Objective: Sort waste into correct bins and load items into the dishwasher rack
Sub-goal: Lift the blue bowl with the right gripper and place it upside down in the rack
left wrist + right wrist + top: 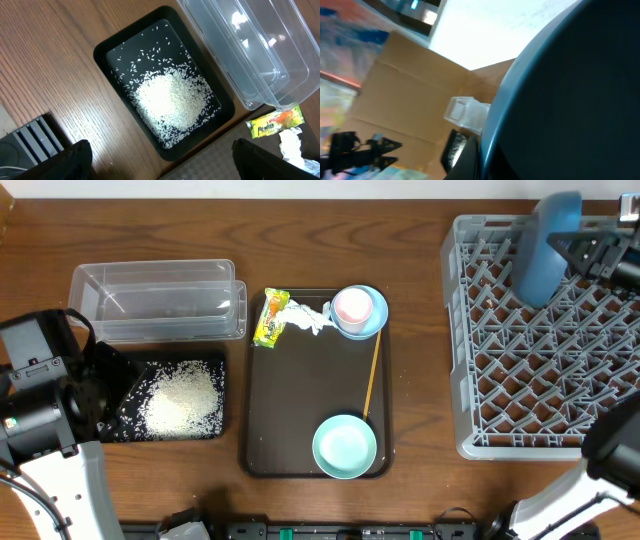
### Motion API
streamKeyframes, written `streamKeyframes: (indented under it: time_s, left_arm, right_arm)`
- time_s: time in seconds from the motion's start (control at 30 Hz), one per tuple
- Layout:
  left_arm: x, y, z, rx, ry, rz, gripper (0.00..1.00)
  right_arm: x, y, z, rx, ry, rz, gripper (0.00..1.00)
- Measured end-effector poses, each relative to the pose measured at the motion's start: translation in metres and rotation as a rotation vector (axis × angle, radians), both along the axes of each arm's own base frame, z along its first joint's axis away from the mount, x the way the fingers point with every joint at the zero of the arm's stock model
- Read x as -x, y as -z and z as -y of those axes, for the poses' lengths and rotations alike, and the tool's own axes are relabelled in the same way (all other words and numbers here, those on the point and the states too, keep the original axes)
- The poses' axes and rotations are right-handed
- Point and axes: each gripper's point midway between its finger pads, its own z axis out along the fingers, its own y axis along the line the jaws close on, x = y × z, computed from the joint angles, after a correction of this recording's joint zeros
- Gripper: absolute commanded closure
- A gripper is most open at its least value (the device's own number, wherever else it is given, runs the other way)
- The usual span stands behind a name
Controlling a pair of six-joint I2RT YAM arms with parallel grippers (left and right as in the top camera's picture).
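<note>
**Q:** Wooden table (420, 220), seen from overhead: what was the largest thing on it?

**A:** The grey rack (540, 350), at the right. The dark bowl (545, 250) stood on edge over the rack's far rows, leaning.

**Q:** How would that bowl handle?

**A:** Judged stiff, fairly heavy, smooth and so slippery, and breakable if dropped. The thin rim looked the best place to hold it, and the pegs would prop it once released.

**Q:** And the right gripper (588, 252)?

**A:** Closed tight, pinching the bowl at its rim. The bowl's wall filled about the right half of the right wrist view.

**Q:** The left gripper (160, 167)?

**A:** Jaws wide apart, holding nothing, above the black tray (132, 32) of rice (170, 102).
</note>
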Motion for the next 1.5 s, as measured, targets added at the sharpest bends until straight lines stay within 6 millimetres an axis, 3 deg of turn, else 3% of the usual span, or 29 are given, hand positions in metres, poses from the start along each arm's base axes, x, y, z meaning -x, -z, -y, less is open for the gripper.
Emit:
streamKeyframes:
  time_s: [0.07,0.3,0.73,0.83,0.9,0.97,1.0,1.03,1.27,1.4,1.5]
  left_arm:
    - [0.0,0.0,0.0,0.0,0.0,0.0,0.08]
    - [0.0,0.0,0.0,0.0,0.0,0.0,0.08]
    - [0.0,0.0,0.0,0.0,0.0,0.0,0.08]
    - [0.0,0.0,0.0,0.0,0.0,0.0,0.08]
    - [0.0,0.0,0.0,0.0,0.0,0.0,0.08]
    - [0.0,0.0,0.0,0.0,0.0,0.0,0.08]
    - [0.0,0.0,0.0,0.0,0.0,0.0,0.08]
    - [0.0,0.0,0.0,0.0,0.0,0.0,0.08]
    - [0.0,0.0,0.0,0.0,0.0,0.0,0.08]
    - [0.0,0.0,0.0,0.0,0.0,0.0,0.08]
    - [0.0,0.0,0.0,0.0,0.0,0.0,0.08]
  right_arm:
    - [-0.002,0.011,0.004,-0.041,-0.007,-0.02,0.99]
    - [0.004,0.02,0.028,-0.053,0.054,-0.065,0.98]
    - [0.021,0.037,0.066,-0.037,0.19,-0.237,0.83]
    - [0.026,0.044,0.083,0.028,0.27,-0.306,0.64]
    - [0.032,0.051,0.099,0.095,0.351,-0.38,0.39]
    - [0.04,0.054,0.118,0.171,0.442,-0.437,0.25]
    - [0.044,0.055,0.125,0.198,0.482,-0.462,0.07]
    - [0.049,0.053,0.133,0.226,0.527,-0.487,0.01]
    - [0.079,0.012,0.156,0.392,0.756,-0.513,0.01]
    - [0.091,-0.021,0.151,0.441,0.839,-0.467,0.01]
    - [0.095,-0.049,0.134,0.476,0.857,-0.398,0.01]
